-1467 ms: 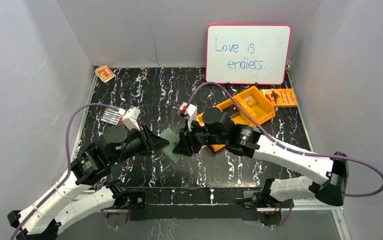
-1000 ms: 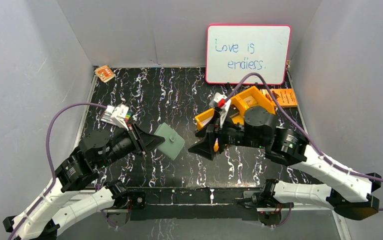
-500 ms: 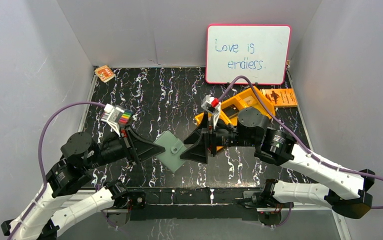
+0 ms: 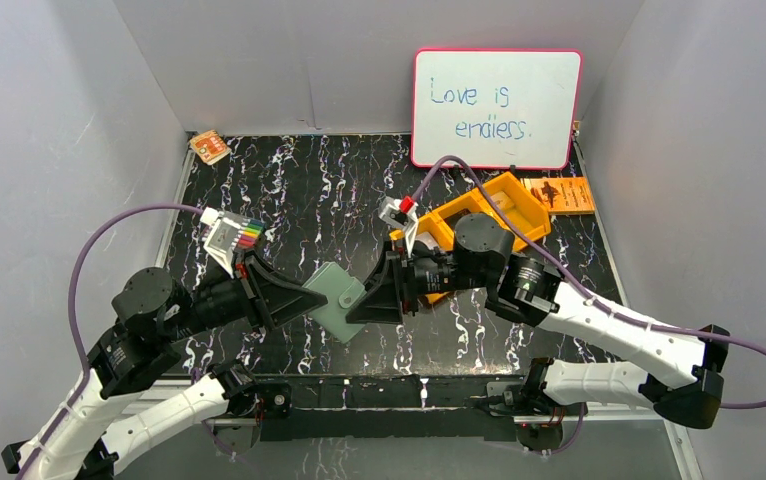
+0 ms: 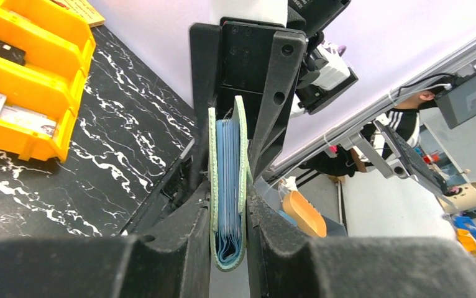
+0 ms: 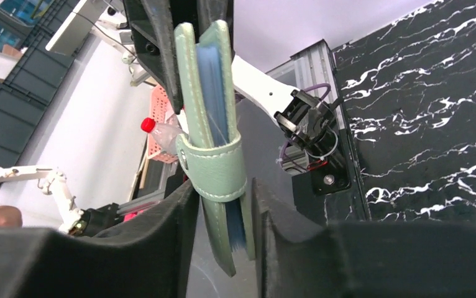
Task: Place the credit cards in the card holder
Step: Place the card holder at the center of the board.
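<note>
Card holder (image 4: 336, 301), folded, in shared grip of left tool (image 5: 228, 214) and right tool (image 6: 220, 208)

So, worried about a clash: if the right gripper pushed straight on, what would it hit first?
The card holder between its jaws; just beyond, likely the left gripper clamping it.

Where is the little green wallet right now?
In the top view the card holder is near the front centre of the table, pinched between the left arm's fingers and the right arm's fingers, just left of the orange tray.
</note>
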Motion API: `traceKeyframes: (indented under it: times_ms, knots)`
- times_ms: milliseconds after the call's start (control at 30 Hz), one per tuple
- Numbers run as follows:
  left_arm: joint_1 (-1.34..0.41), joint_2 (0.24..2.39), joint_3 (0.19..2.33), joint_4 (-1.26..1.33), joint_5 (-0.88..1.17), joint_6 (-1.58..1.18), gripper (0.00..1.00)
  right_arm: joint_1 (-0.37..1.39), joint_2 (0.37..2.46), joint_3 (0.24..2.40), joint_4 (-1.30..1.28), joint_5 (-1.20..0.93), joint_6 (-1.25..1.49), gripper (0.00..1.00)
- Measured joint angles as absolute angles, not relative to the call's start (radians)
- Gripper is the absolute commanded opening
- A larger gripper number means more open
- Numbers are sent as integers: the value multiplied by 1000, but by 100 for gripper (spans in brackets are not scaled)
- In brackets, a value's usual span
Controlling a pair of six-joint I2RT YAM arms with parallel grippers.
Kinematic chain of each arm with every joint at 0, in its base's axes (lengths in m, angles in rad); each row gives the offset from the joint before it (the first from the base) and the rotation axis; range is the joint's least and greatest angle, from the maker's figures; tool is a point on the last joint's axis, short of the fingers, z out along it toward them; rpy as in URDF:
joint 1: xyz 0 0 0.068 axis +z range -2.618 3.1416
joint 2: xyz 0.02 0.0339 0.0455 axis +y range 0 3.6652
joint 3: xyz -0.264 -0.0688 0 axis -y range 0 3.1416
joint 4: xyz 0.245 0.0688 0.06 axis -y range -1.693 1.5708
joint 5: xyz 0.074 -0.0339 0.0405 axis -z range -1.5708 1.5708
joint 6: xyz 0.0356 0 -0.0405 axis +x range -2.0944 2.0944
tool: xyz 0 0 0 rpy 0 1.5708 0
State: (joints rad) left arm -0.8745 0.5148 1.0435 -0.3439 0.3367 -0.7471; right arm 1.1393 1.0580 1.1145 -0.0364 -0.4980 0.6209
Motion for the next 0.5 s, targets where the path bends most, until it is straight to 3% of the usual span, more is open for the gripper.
traceKeyframes:
  times_ms: [133,167,233,267,367,500]
  knots:
    - [-875,512,1044,-352,326,-731,2,1139,1067,1110,-12,-533,648,5]
    - [-875,509,1044,-348,326,-733,15,1139,1066,1110,-4,-538,650,0]
    - [-875,503,1044,-340,321,-735,56,1140,1067,1109,12,-541,652,0]
    - [-875,501,1044,-339,317,-732,71,1141,1066,1106,20,-539,651,0]
    - [-875,490,1042,-335,291,-754,81,1140,1049,1088,28,-496,650,0]
    - [-875,450,999,-288,275,-794,84,1139,1000,1042,57,-397,647,0]
